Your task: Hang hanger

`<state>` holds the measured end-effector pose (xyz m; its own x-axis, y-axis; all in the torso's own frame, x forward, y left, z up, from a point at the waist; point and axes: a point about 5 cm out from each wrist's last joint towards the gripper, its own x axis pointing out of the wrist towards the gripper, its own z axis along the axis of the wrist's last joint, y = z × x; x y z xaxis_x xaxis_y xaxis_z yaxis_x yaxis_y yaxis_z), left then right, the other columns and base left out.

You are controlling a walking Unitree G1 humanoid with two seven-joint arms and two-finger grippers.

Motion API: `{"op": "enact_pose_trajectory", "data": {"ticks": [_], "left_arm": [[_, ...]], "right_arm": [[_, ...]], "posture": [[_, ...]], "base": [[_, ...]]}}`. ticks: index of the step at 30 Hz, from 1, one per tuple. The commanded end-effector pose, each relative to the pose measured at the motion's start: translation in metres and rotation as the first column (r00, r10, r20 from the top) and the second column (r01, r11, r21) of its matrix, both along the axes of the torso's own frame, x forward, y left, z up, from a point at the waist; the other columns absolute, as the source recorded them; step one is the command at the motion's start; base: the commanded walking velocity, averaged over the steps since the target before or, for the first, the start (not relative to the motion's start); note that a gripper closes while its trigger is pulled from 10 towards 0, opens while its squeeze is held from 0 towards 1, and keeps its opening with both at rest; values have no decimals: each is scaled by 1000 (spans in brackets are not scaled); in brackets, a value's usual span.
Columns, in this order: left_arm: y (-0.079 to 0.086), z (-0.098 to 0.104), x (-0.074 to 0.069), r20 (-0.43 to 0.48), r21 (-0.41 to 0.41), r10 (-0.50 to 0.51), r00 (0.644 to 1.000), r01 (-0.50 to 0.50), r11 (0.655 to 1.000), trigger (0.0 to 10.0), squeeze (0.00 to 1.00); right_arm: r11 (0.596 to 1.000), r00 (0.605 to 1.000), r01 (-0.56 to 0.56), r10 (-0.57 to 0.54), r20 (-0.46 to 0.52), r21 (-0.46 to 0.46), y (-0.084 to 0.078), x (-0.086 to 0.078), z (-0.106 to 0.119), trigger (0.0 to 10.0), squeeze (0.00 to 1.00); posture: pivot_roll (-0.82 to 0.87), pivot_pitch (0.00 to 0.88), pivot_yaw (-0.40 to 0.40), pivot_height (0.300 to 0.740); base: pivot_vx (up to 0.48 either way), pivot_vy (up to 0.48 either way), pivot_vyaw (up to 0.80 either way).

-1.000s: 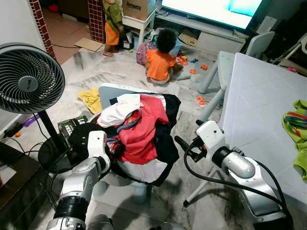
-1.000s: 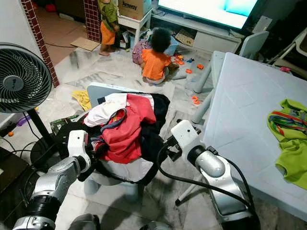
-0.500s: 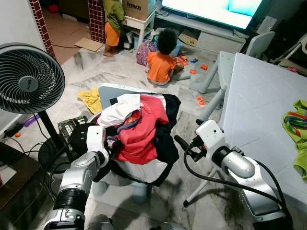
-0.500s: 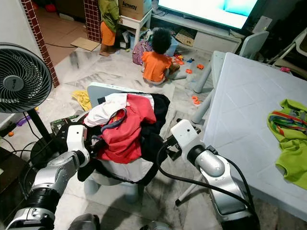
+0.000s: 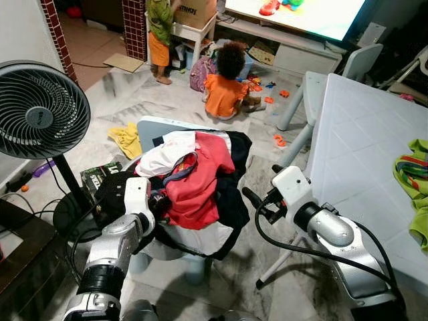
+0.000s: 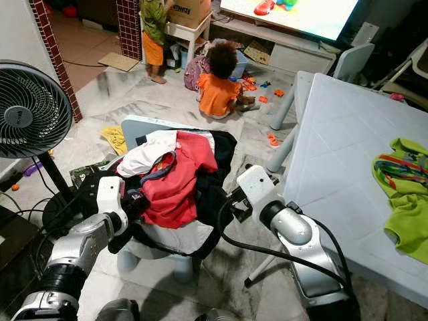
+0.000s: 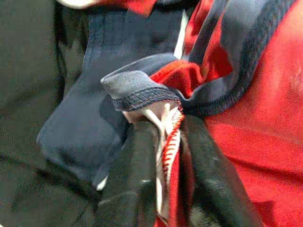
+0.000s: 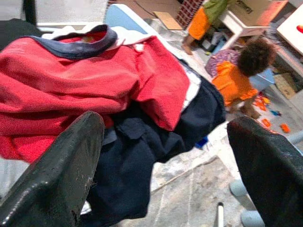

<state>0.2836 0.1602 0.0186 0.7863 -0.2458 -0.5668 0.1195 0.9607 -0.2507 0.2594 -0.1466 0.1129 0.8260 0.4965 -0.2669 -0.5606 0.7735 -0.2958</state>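
Left eye view: a heap of clothes (image 5: 197, 180) lies on a pale blue chair (image 5: 150, 126), which serves as the landmark. The left gripper (image 5: 156, 202) is dug into the near-left edge of the heap. The right gripper (image 5: 257, 204) hangs just off the heap's right side, between the chair and the white table (image 5: 361, 140). A fan (image 5: 40, 110) stands left of the chair; beyond the chair two children sit and stand on the floor among toys. No hanger can be made out anywhere; if one is here, it is likely buried in the heap.

Right eye view: the same layout, with a green garment (image 6: 404, 194) on the table, well right of the chair.

Left wrist view: the black fingers (image 7: 135, 184) are clamped on a fold of red cloth (image 7: 258, 142) with a white, red-stitched hem, a navy collar (image 7: 142, 87) bunched just above them.

Right wrist view: the fingers (image 8: 57, 170) are spread wide and hold nothing, aimed at the red and navy layers.

The step in hand looks like lifting a garment clear to get at the hanger. It should go best with a slow, upward pull, so the layers do not slide off the chair, and the right gripper ready to steady the heap.

Against a second ago, the left gripper has closed in place, the right has barely shifted, and the children have moved.
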Motion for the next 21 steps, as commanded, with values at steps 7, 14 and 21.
{"op": "enact_pose_trajectory", "data": {"ticks": [7, 14, 21], "left_arm": [[5, 6, 4, 53, 6, 60, 997, -61, 998, 0, 0], [13, 28, 15, 226, 14, 124, 966, -130, 991, 0, 0], [11, 67, 32, 465, 98, 44, 884, -101, 990, 0, 0]], "right_arm": [[997, 995, -71, 72, -63, 16, 7, -3, -10, 10000, 0], [998, 997, -58, 60, -57, 25, 12, 5, -14, 10000, 0], [998, 1000, -11, 13, -26, 61, 19, 14, -15, 10000, 0]], "posture": [[-52, 14, -121, 740], [-17, 1, -100, 740], [21, 0, -58, 740]], "base": [[0, 0, 0], [0, 0, 0], [0, 0, 0]]}}
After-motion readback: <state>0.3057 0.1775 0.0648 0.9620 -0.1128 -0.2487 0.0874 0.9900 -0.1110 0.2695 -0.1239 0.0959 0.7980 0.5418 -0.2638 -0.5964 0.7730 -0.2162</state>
